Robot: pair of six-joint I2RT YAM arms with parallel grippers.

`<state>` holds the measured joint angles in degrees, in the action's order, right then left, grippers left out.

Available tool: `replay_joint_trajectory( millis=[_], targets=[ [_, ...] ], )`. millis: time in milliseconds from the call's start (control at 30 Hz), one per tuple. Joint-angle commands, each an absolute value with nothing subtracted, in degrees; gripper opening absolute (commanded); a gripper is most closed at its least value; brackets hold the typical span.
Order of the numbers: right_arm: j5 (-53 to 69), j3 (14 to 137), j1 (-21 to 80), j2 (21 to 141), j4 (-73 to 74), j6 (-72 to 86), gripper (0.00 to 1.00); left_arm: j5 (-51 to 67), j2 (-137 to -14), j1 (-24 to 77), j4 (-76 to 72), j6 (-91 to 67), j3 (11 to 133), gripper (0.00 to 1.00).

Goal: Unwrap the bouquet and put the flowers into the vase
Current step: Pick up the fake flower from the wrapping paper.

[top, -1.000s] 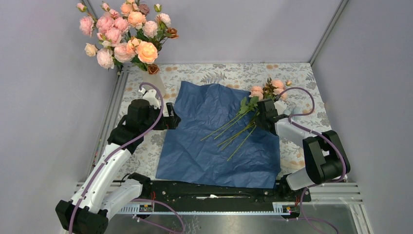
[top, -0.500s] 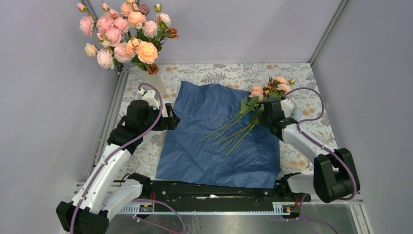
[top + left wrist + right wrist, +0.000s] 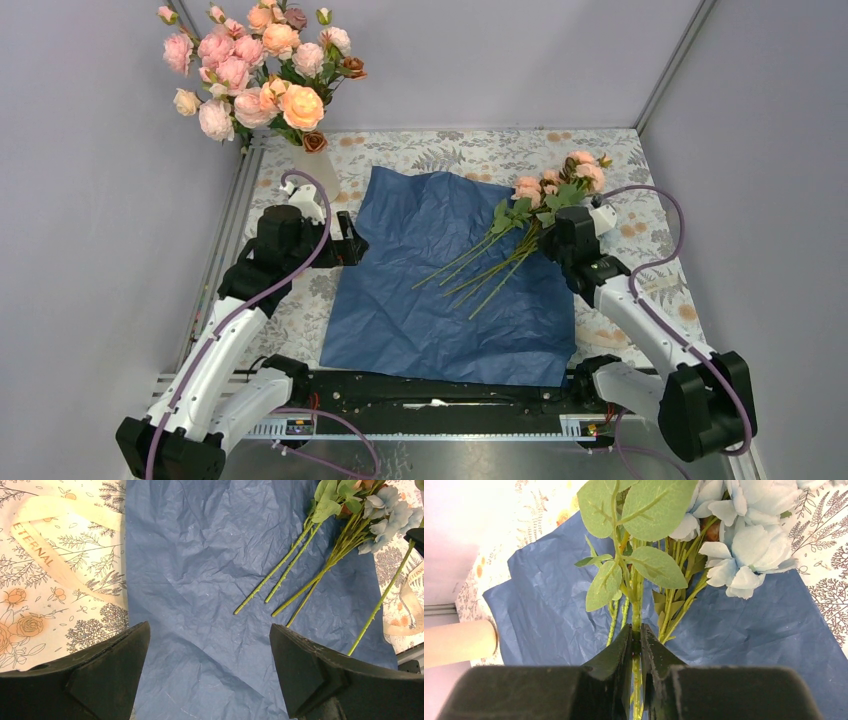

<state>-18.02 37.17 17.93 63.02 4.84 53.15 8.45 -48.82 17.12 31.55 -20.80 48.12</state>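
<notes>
Fingers of my right gripper (image 3: 636, 636) are clamped on one leafy green stem of the flowers (image 3: 651, 567). Between my own black jaws the stem still shows below the pinch, running down to the bottom edge of the wrist view. The pale blue blooms (image 3: 744, 545) run off the top edge there.

From above, the flowers lie slanting across the right half of the navy paper (image 3: 440, 300). Their stem ends point toward the middle, and the heads reach past the paper's far right corner. My gripper body hides where stems meet heads.

My left gripper (image 3: 209, 630) hangs over the paper's left edge with its fingers spread wide. Only the two black fingertips show, cut by the bottom of the frame. A cream ribbon (image 3: 47, 555) printed ETERNAL lies on the cloth beside the paper.

The vase (image 3: 322, 172) stands in the far left corner, well apart from the flowers. It is mostly hidden beneath a bunch of pink and peach roses (image 3: 250, 70) and behind my left arm's cable. A cream cylinder (image 3: 459, 642) at the left edge of my right wrist view may be that vase, but it is cropped and I cannot be sure.

The paper lies flat and creased on a tablecloth (image 3: 470, 148) printed with leaves and orange flowers. Plain grey walls (image 3: 100, 200) close in at left, back and right, with metal posts (image 3: 676, 65) at the corners.
</notes>
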Motion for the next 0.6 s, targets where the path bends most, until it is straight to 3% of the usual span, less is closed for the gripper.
replay_joint_trajectory(
  millis=[0,267,567],
  targets=[
    [-20.5,35.9,17.6,58.7,3.4,50.0,0.0,10.1,-48.0,16.6,28.4,-20.7,47.6,0.97],
    [-20.1,33.0,17.6,51.4,0.6,41.6,0.0,11.5,-47.5,16.3,27.3,-20.8,47.1,0.97],
    [-9.8,29.9,17.6,43.3,-8.5,34.3,0.0,16.2,-45.1,16.3,23.6,-20.6,45.9,0.97]
  ],
)
